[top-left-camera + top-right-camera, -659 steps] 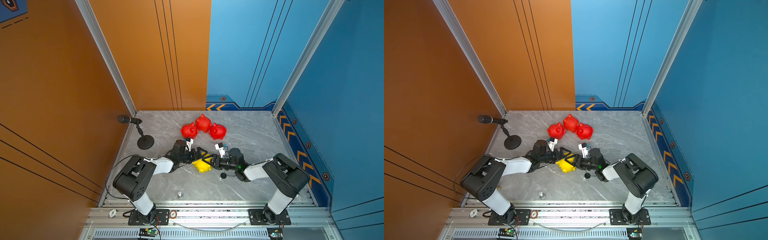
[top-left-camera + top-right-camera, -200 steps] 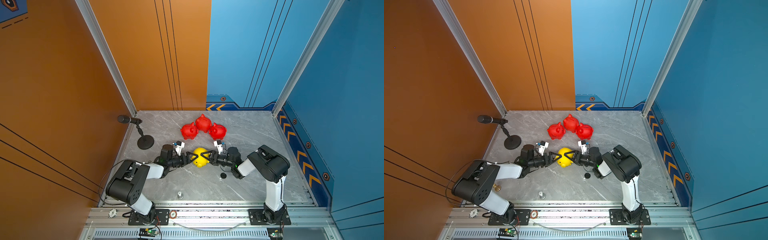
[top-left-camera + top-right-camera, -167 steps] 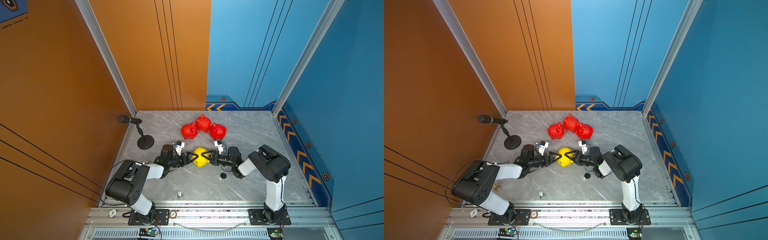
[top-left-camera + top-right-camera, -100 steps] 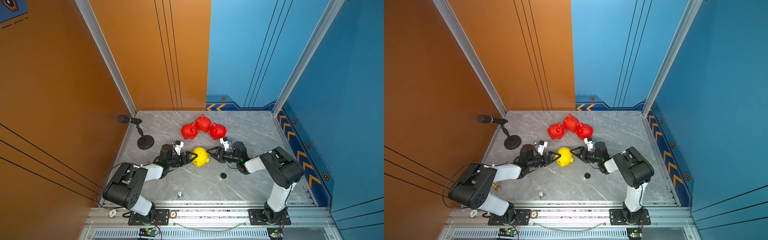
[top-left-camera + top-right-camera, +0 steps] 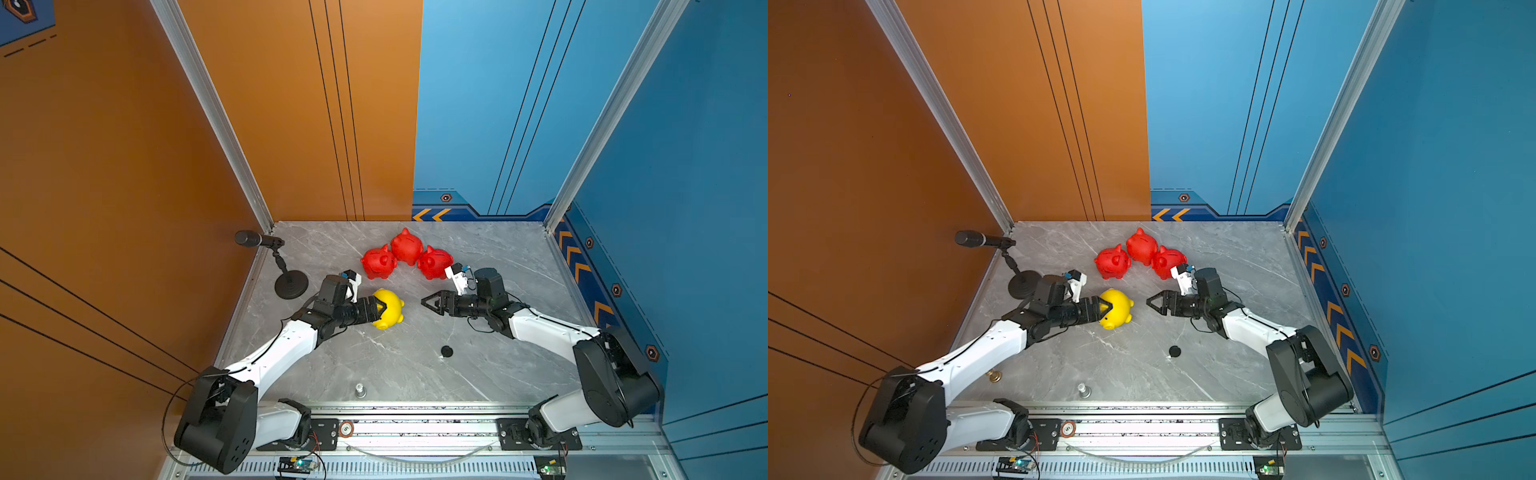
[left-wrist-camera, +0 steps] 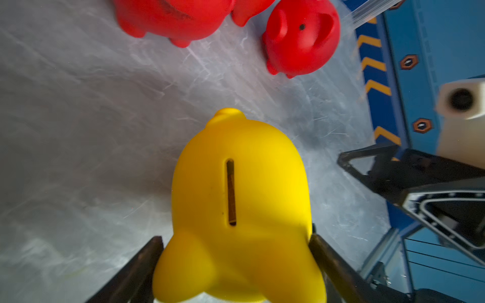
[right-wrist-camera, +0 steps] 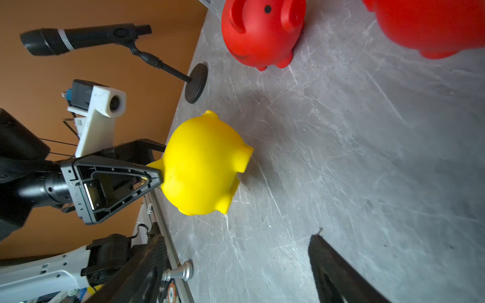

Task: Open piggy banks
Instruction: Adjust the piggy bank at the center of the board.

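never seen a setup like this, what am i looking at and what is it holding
Two robot arms work at a grey table. Two pictures look down from above, nearly alike; two come from cameras on the arms' wrists. On the table: three red piggy banks huddled together, a yellow piggy bank, a small black disc and a microphone on a stand. The left claw grips the yellow one; the right claw is open, empty, a little away.
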Motion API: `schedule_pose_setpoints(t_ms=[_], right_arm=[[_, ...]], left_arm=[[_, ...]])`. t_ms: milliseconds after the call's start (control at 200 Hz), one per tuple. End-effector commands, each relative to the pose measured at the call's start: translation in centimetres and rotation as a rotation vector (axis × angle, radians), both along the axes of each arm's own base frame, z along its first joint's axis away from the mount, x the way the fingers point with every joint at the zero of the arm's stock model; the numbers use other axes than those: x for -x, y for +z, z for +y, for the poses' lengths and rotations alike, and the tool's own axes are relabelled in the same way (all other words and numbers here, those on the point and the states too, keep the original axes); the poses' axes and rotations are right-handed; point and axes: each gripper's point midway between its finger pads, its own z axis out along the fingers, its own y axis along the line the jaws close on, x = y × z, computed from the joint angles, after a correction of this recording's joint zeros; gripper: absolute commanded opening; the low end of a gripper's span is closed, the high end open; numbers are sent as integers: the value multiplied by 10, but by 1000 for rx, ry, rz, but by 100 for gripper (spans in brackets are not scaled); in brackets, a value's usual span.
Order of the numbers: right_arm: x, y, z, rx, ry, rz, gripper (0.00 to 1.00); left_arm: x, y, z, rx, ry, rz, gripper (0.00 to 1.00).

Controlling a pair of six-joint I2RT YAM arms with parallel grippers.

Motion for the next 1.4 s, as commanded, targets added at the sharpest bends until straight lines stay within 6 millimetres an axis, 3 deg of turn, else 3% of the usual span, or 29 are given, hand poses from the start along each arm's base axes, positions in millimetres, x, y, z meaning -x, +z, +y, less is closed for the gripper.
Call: schedule_pose_setpoints(t_ms=[0, 215, 380, 616, 746, 906, 931, 1026, 1232, 1392], right_arm=[[14, -1, -6, 127, 46, -34, 86], [28, 9, -10, 236, 83, -105, 86], [41, 11, -6, 258, 110, -144, 86], [51, 9, -1, 261, 123, -183, 86], [57, 4, 0, 268, 133, -186, 86], [58, -2, -8, 310, 100, -182, 85], [58, -3, -9, 320, 95, -177, 85], [60, -8, -15, 360, 72, -147, 84], [67, -21, -27, 467, 9, -95, 81], [83, -34, -27, 559, 14, -58, 80]], left_arm=[[14, -6, 39, -238, 56, 51, 41], [12, 14, 86, -518, 147, 57, 41], [-2, 23, 114, -685, 173, 24, 42], [-39, 29, 120, -679, 101, -73, 41], [-56, 21, 129, -675, 106, -67, 41], [-76, 10, 128, -672, 77, -81, 40], [-85, 18, 127, -664, 85, -100, 40], [-92, 12, 127, -657, 93, -77, 42], [-94, 3, 126, -646, 105, -44, 62], [-95, 5, 126, -630, 124, -39, 84]])
